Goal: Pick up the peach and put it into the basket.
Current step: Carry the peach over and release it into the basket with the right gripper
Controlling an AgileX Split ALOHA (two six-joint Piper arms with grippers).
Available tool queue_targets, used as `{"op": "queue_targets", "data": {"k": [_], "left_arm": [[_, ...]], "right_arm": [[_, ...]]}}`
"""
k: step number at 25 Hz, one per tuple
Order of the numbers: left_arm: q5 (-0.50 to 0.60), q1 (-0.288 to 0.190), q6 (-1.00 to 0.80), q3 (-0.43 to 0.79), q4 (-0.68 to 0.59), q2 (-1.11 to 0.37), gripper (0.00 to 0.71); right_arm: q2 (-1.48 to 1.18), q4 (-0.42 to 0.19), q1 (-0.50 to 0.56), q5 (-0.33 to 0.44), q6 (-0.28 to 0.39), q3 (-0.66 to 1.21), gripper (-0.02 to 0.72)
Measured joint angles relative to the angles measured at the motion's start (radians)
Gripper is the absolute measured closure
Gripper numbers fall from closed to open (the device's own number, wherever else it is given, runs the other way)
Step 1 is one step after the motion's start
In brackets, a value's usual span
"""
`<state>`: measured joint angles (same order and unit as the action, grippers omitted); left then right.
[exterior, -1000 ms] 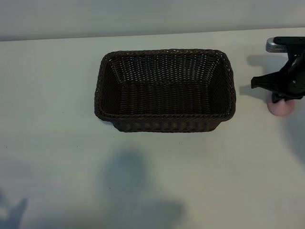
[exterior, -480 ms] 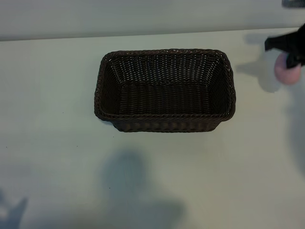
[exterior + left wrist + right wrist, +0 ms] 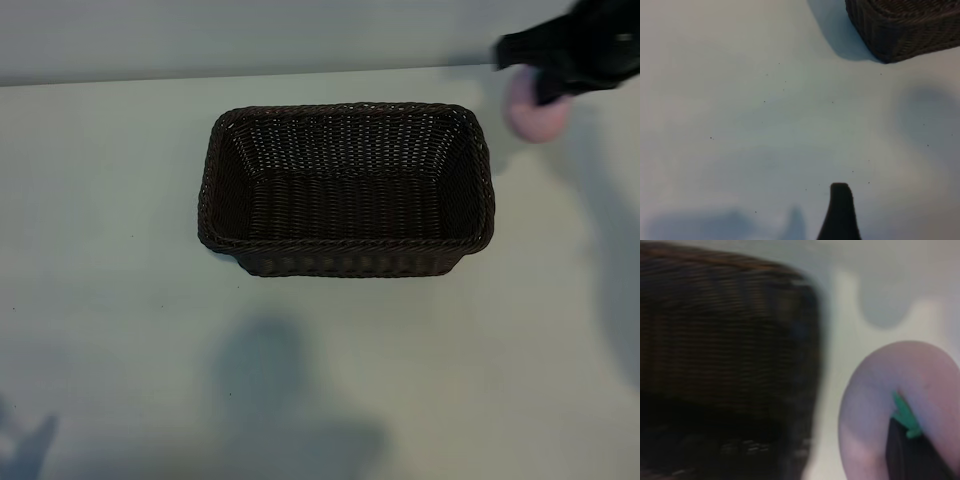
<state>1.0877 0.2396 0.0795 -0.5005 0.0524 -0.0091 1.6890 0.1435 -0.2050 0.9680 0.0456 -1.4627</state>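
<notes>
Compared with the frame one second earlier, the peach (image 3: 535, 118) has left the table (image 3: 120, 330) and is now carried in the air, up and toward the basket (image 3: 345, 188), near the far right corner of that basket in the exterior view. Half a second ago it was further right and lower.

The right gripper (image 3: 545, 95) is pinched on the peach, jaws nearly together. In the right wrist view a dark finger (image 3: 912, 455) presses against the pale pink fruit (image 3: 875, 410) beside its small green bit (image 3: 904, 415). The fruit hangs clear of the table and is not yet over the basket opening; the braided rim (image 3: 805, 305) lies just beside it.

The left gripper (image 3: 840, 210) is parked near the front of the table, jaws spread and holding nothing. One fingertip shows in the left wrist view, with a basket corner (image 3: 900, 30) well apart beyond it.

Nothing stands between the peach and the basket.
</notes>
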Motion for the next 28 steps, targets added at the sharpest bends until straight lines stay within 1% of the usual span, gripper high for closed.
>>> {"op": "queue_targets", "data": {"k": [6,10,16,23,26,28], "left_arm": [[0.0,0.0,0.0,0.0,0.0,0.0,0.13],[0.0,0.0,0.0,0.0,0.0,0.0,0.13],[0.0,0.0,0.0,0.0,0.0,0.0,0.13],[0.0,0.0,0.0,0.0,0.0,0.0,0.13],[0.0,0.0,0.0,0.0,0.0,0.0,0.13],[0.0,0.0,0.0,0.0,0.0,0.0,0.13]], "right_arm": [[0.008,0.01,-0.169,-0.046,0.004,-0.004,0.658],[0.048,0.01,-0.226,-0.079,0.011,-0.004,0.658],[0.15,0.01,-0.235,-0.158,0.008,-0.004,0.658],[0.312,0.01,-0.235,-0.185,-0.024,-0.005,0.655],[0.345,0.01,-0.235,-0.189,-0.035,-0.005,0.631],[0.346,0.01,-0.235,-0.189,-0.039,-0.005,0.588]]}}
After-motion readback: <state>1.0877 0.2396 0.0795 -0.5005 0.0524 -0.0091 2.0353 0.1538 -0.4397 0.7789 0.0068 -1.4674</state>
